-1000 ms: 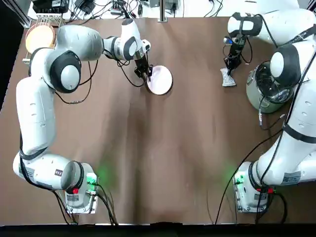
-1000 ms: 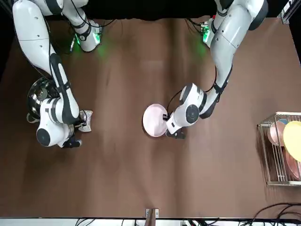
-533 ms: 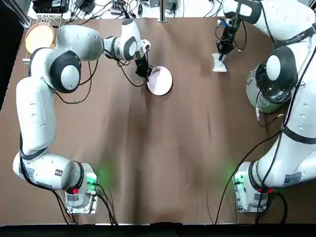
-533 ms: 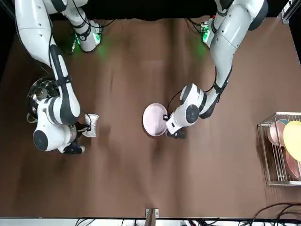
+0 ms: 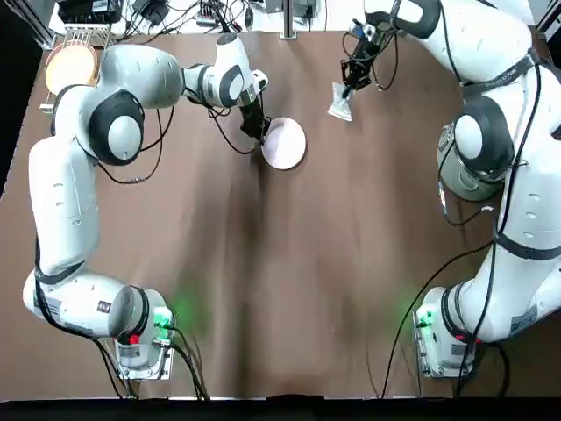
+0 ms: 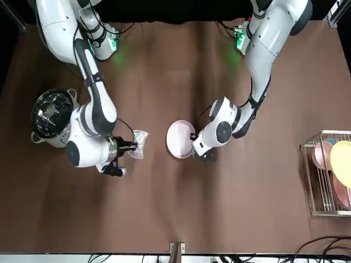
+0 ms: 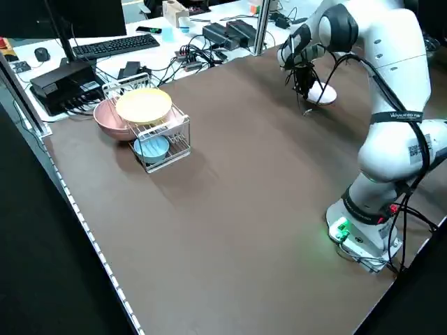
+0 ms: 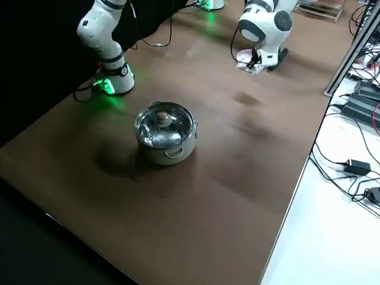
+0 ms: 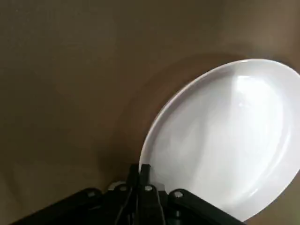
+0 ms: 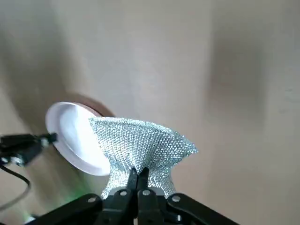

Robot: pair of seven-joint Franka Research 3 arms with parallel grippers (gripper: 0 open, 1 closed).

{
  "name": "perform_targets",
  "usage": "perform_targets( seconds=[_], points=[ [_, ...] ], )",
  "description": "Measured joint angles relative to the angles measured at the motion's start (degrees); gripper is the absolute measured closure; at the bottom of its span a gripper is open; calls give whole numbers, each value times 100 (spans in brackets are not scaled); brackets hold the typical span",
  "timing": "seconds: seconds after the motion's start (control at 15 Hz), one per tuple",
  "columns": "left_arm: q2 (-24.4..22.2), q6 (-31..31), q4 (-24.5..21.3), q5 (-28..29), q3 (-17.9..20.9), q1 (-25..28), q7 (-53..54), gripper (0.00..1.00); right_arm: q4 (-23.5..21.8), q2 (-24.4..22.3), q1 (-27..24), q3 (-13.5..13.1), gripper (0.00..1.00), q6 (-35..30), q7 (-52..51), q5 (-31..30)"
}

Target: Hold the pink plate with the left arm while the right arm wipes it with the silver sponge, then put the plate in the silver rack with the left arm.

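The left jaws (image 9: 139,169) grip the rim of the pink plate (image 9: 225,140) out over the table (image 5: 289,289), and the right jaws (image 10: 139,174) pinch the silver sponge (image 10: 143,147) at its middle, near the plate but apart from it; to wipe well, the right arm should lay the loose end flat on the plate's face and stroke lightly, clear of the gripped edge (a hard push could twist the plate loose). The left wrist view cuts off part of the rim, and whether the plate is dirty is hard to make out.
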Motion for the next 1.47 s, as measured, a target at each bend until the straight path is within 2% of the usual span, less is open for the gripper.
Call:
perform_targets(
  seconds=[0.33,0.67,1.0,1.47],
  points=[
    [0,4,0,4,0,0,0,97,-25,123,646,3,99,883,419,403],
    [0,5,0,6,-1,0,0,97,-39,541,1248,2,99,1588,532,1129],
    [0,5,0,6,0,0,0,97,-43,922,1732,2,99,1919,935,1197],
    [0,6,0,6,0,0,-56,97,29,1261,1997,1,99,2411,954,1240]
  ],
)
